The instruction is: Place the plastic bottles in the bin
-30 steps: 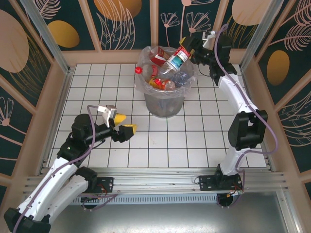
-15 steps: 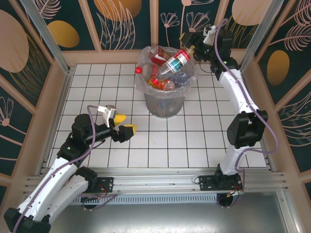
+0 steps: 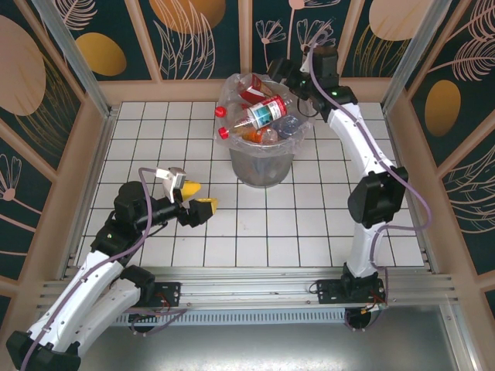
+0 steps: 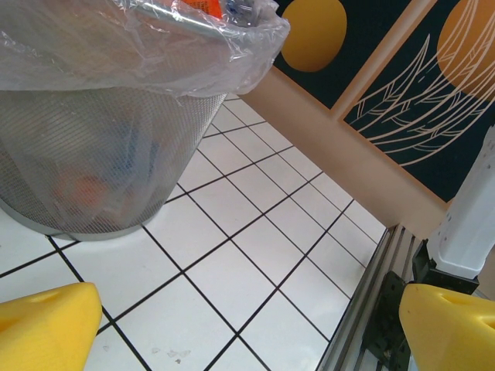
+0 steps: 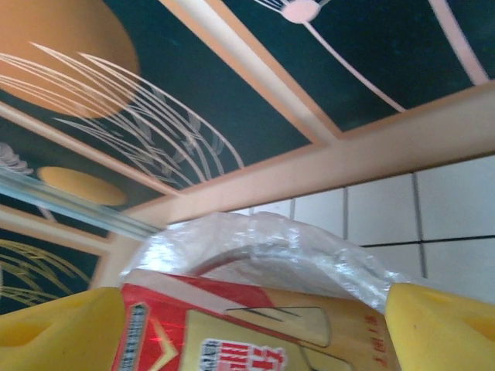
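Over the far rim of the bin [image 3: 263, 168] my right gripper [image 3: 281, 73] hangs dark against the wall panels [image 3: 193, 31], and from the overhead camera I cannot make out its fingers. My wrist camera is clearer: two yellow fingers [image 5: 54, 332] sit at the bottom corners, spread wide, their rear parts cut off by the frame edge. Between them lies a red and gold label [image 5: 232, 340], also cut off, so I cannot tell what it belongs to or whether either finger touches it. Beyond it the crinkled clear bag [image 5: 263, 239] folds over the rim.

The plastic bottles [image 3: 259, 127] are heaped in the bin up to its rim. A bottle with a teal and red label [image 3: 264, 114] lies on its side across the top, and two red caps [image 3: 223, 133] poke out at the left edge. Lower bottles blur behind bag and mesh.

My left gripper [image 3: 199, 196] is high over the tiled table [image 3: 309, 224], near-left of the bin and well apart from it, fingers spread with nothing between them. Its wrist camera catches the bin's mesh wall [image 4: 85, 154], with orange and blue smears inside that I cannot identify.
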### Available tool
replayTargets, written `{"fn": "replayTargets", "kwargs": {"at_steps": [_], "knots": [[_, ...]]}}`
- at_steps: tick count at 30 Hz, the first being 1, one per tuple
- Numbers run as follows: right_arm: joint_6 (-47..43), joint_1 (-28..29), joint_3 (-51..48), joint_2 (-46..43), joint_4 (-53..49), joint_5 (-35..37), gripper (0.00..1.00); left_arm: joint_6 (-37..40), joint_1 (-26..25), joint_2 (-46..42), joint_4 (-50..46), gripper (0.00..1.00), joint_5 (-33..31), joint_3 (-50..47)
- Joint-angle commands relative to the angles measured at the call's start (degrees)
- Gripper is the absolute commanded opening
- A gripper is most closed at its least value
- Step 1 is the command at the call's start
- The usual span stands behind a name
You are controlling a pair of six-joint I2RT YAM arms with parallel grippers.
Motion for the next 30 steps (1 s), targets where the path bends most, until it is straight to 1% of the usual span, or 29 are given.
{"fn": "replayTargets", "kwargs": {"at_steps": [1,3,6,8,10,12,14,18,22,26,30], "knots": [[-4.44,-0.16,5.23,0.4,-3.94,8.34,0.88,0.98,-0.05,-0.27,0.09,0.98,-0.36,-0.27],[-5.83,-0.18,5.98,0.31,-4.99,11.3,0.88,0.98,-0.05,-0.24,0.06,0.99,-0.35,-0.23],[-8.17,-0.21,6.41,-0.66,-5.28,13.68,0.88,0.91,-0.12,-0.11,-0.04,0.98,-0.86,-0.23],[-10.13,-0.16,6.28,-1.83,-4.57,13.72,0.89,0.55,-0.02,0.05,-0.09,0.98,-1.4,-0.14],[-12.73,-0.29,6.77,-3.01,-4.42,13.72,0.89,-0.65,-0.03,0.3,0.12,0.98,-3.37,0.2],[-15.31,-0.36,7.06,-4.35,-5.15,12.72,0.89,-3.09,-0.04,0.48,2.05,0.98,-4.28,0.56],[-16.81,-0.29,5.77,-6.37,-6.11,11.06,0.89,-5.64,-0.09,1.21,3.46,0.95,-6.6,1.62],[-16.75,0.06,-4.33,-15.02,-4.28,7.3,0.88,-9.27,-0.1,5.94,3.98,0.93,-8.64,7.68],[-15.76,0.73,-14.47,-22.5,-2.87,5.57,0.87,-11.18,0.0,11.41,3.52,0.92,-10.28,15.58],[-14.67,2.04,-23.44,-29.28,-1.4,5.0,0.84,-12.45,-0.02,17.88,1.69,0.89,-9.65,22.89],[-12.26,2.94,-30.93,-34.51,0.38,0.87,0.79,-14.01,-0.03,22.7,2.46,0.87,-8.02,26.17]]}}
